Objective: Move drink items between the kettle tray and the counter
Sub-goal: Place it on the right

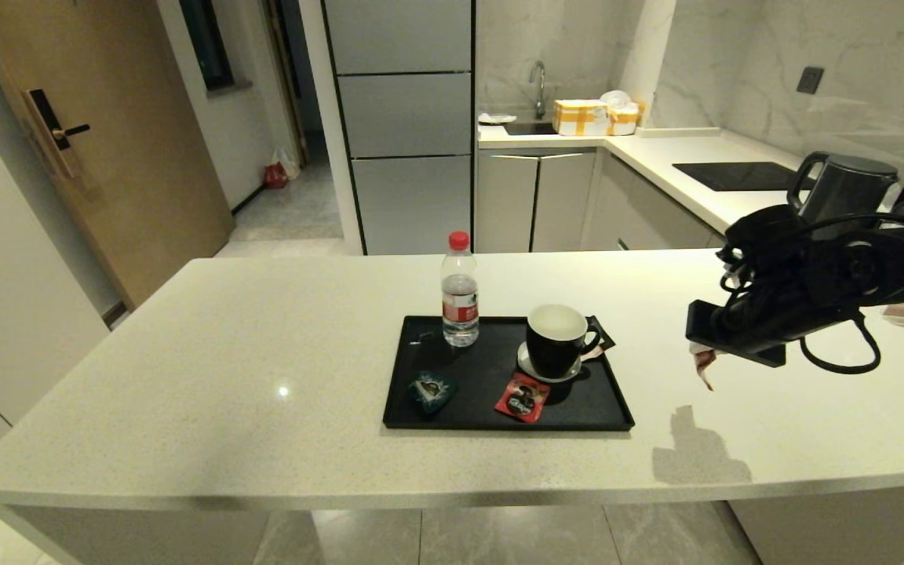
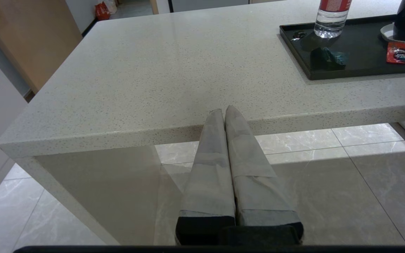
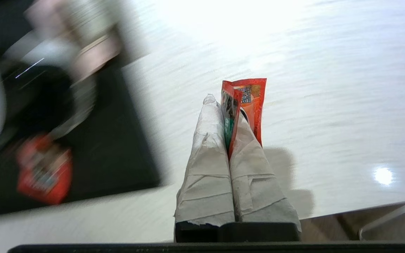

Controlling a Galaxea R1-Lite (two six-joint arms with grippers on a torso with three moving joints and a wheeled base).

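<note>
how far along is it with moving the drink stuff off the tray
One red sachet is pinched in the right hand, held above the counter right of the tray, not set down. Left on the tray: another red sachet and the black mug. The left hand idles, shut, at the counter's edge.

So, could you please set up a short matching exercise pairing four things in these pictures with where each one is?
Things:
1. glossy black mug with white inside
2. clear red-capped water bottle
3. red foil sachet pinched in the right gripper
4. small teal sachet

Places:
A. held above the pale speckled counter, right of the flat black tray
B. tray's near left part
C. on a white saucer, tray's right side
D. upright at the tray's far edge

Pairs: 1-C, 2-D, 3-A, 4-B
</note>
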